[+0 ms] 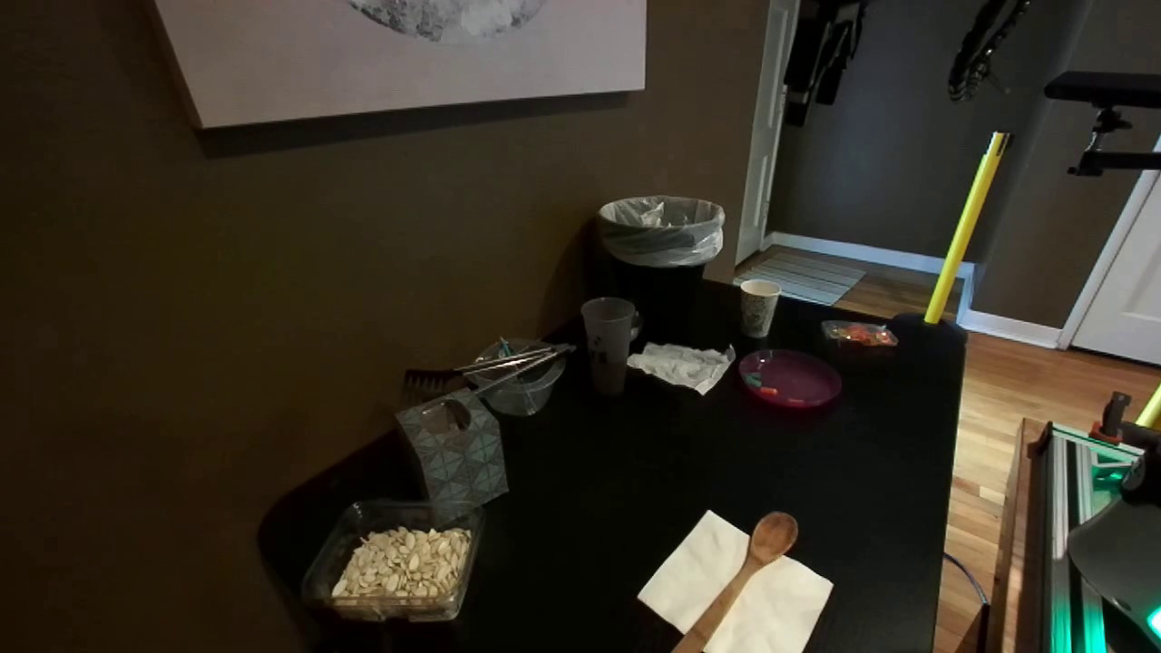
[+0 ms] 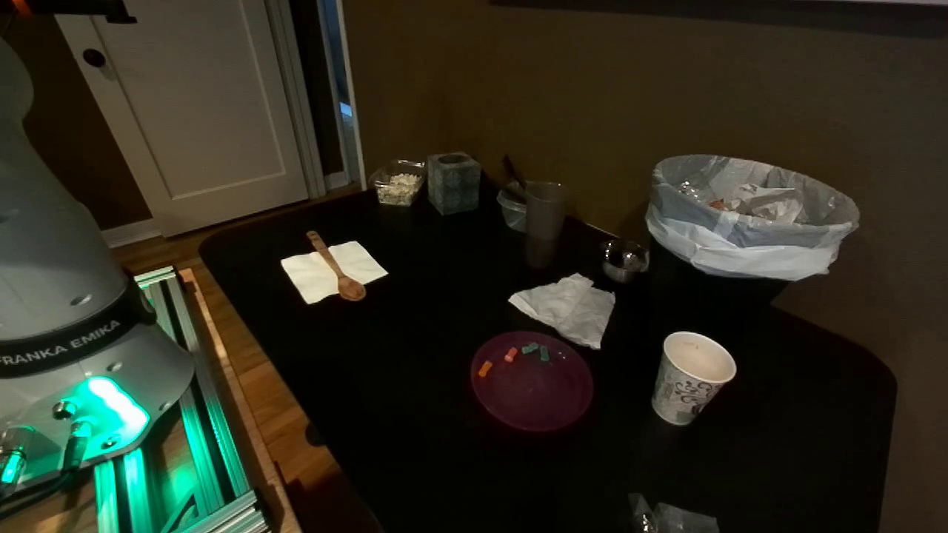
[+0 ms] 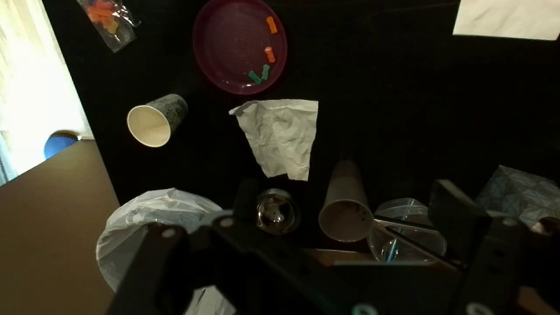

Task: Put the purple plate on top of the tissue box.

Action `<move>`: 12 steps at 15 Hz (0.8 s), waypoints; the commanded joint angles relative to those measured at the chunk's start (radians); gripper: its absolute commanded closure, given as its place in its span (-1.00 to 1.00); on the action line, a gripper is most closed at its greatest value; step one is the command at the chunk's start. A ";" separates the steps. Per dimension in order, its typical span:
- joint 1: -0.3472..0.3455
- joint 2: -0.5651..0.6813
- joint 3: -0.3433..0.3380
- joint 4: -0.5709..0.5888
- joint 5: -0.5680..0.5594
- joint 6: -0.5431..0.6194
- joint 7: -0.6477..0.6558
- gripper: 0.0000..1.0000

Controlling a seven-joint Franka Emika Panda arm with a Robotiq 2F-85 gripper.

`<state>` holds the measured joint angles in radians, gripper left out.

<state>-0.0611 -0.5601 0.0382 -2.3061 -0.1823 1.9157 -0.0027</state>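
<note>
The purple plate lies flat on the black table with several small orange and green candies on it. It also shows in an exterior view and at the top of the wrist view. The grey patterned tissue box stands near the wall beside the clear tub. It also shows in an exterior view and, partly hidden by a finger, in the wrist view. My gripper is open with nothing between its fingers, high above the table and apart from the plate. One exterior view shows it.
A tall cup, clear bowl with utensils, metal cup and lined bin stand along the wall. A paper cup and crumpled napkin flank the plate. A wooden spoon lies on napkins. A seed tub adjoins the box.
</note>
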 commanded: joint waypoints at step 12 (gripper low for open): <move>-0.074 0.094 -0.125 -0.007 0.015 0.038 0.075 -1.00</move>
<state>-0.1053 -0.5208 -0.0492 -2.3088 -0.1792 1.9223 0.0421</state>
